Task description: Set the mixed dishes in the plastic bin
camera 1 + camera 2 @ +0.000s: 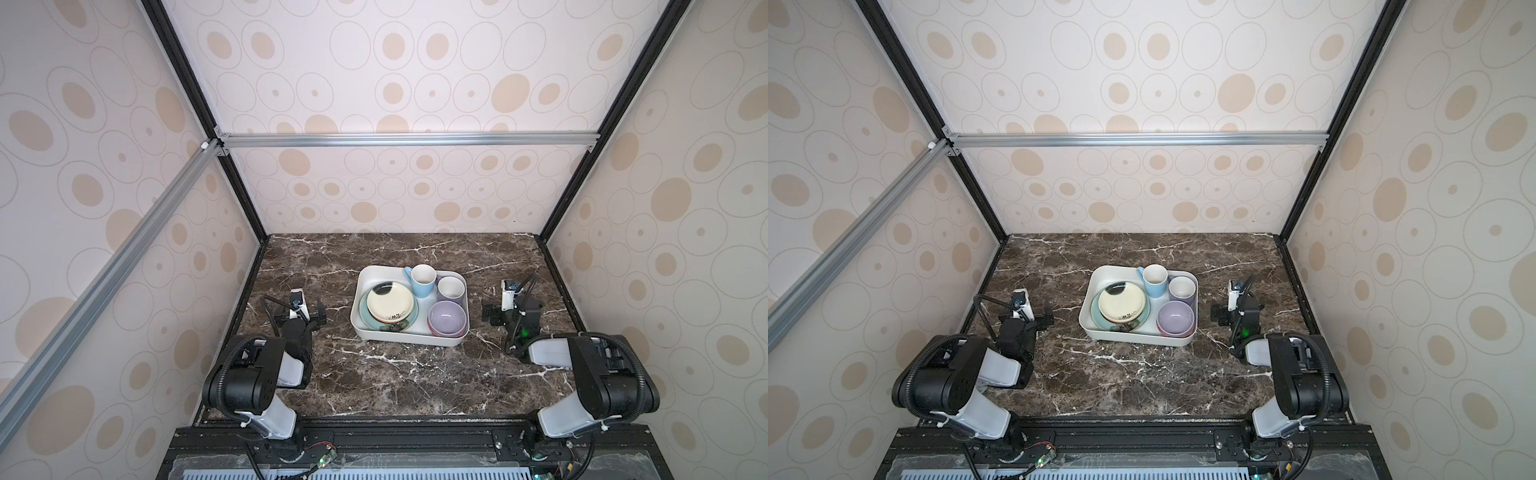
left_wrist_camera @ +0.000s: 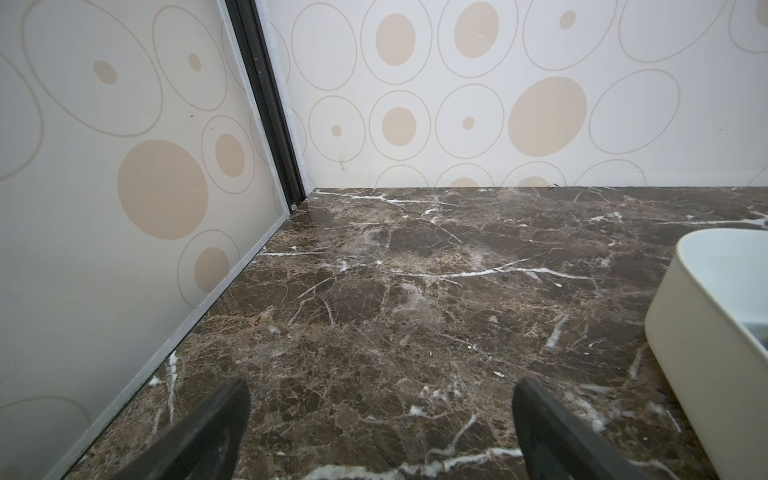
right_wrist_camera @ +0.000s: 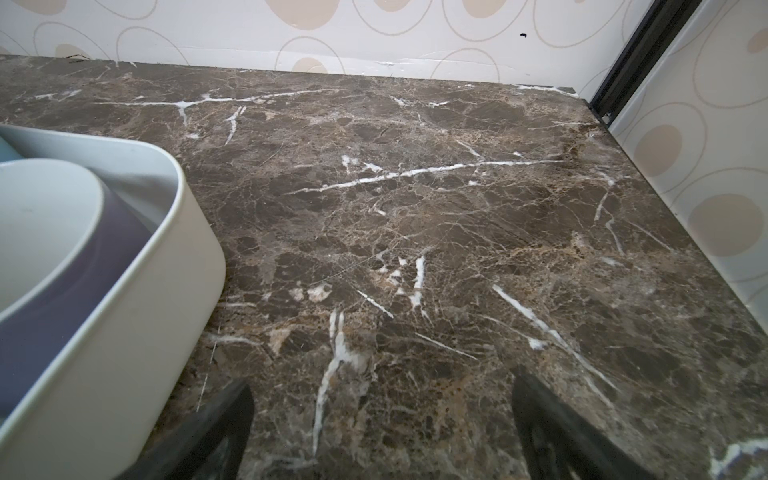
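The white plastic bin (image 1: 356,318) (image 1: 1086,320) sits mid-table in both top views and holds the mixed dishes. A black-and-cream plate (image 1: 390,304) lies on a teal plate (image 1: 365,321) at its left. A light-blue mug (image 1: 422,284) and a lavender-grey mug (image 1: 451,289) stand upright at the back. A bowl (image 1: 446,318) with a lavender inside sits at the front right. My left gripper (image 1: 300,316) (image 2: 381,384) stands open and empty over the marble, left of the bin (image 2: 706,332). My right gripper (image 1: 512,309) (image 3: 382,382) is open and empty to the right of the bin (image 3: 158,282), near the lavender-grey mug (image 3: 104,257).
The dark marble tabletop (image 1: 395,374) is enclosed by patterned walls on three sides, with black frame posts (image 1: 257,237) at the back corners. Both arm bases stand on the rail at the front edge.
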Available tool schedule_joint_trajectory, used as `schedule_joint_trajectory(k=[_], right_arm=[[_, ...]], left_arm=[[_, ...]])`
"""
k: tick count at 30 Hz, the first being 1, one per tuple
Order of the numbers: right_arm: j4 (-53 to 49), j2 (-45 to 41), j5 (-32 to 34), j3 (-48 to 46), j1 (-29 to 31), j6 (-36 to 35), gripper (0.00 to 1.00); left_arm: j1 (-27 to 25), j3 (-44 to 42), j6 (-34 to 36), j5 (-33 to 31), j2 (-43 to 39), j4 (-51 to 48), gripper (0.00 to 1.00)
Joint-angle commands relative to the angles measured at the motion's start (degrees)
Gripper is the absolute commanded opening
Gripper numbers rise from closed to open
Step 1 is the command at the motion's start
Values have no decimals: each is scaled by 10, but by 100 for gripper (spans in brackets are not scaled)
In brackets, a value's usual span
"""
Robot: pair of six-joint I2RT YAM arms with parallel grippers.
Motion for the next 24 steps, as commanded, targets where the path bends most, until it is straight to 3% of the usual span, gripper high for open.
schedule_joint_trajectory(k=[1, 24], right_arm=[[5, -2, 0, 1, -3, 1, 100], [5, -3, 1, 0, -3, 1, 100]], left_arm=[[4, 10, 0, 5, -6, 9, 99], [5, 12, -1, 9, -7, 4, 99]])
